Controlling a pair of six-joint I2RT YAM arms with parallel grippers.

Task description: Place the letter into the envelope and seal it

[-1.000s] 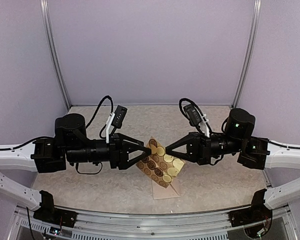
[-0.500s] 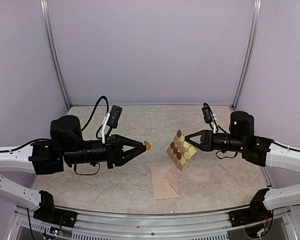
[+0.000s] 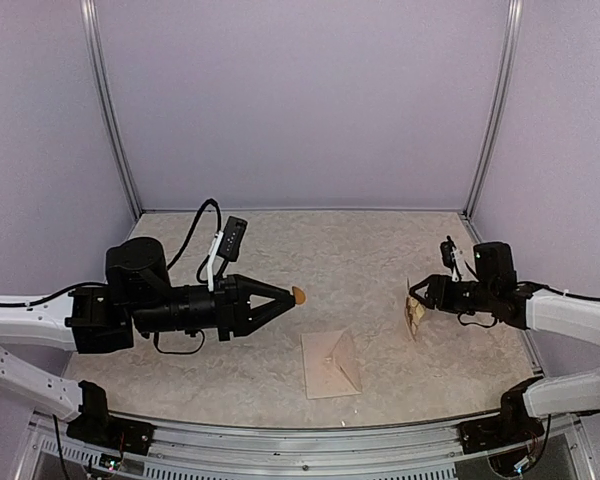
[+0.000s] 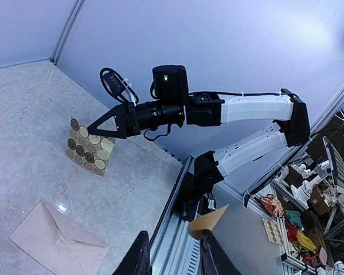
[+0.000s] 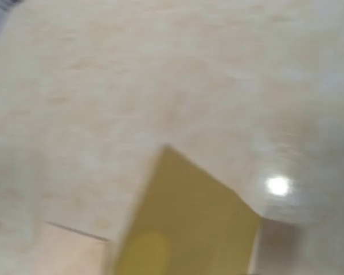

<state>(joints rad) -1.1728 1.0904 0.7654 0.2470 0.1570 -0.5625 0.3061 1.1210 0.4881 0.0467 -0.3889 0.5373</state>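
While the envelope (image 3: 330, 366) is lying flat on the table (image 3: 360, 250) near its front edge, the left pincer (image 3: 285, 295) is hanging apart, to its left, pinching a sticker (image 3: 297, 295). The right pincer (image 3: 415, 297) is standing well to its right, just beside the sheet (image 3: 414, 316); whether it is gripping I cannot tell.

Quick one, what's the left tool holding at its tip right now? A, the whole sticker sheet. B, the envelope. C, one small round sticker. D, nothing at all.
C: the left tool pinches one small round brown sticker at its tip, while the envelope lies on the table and the sticker sheet hangs at the right tool.
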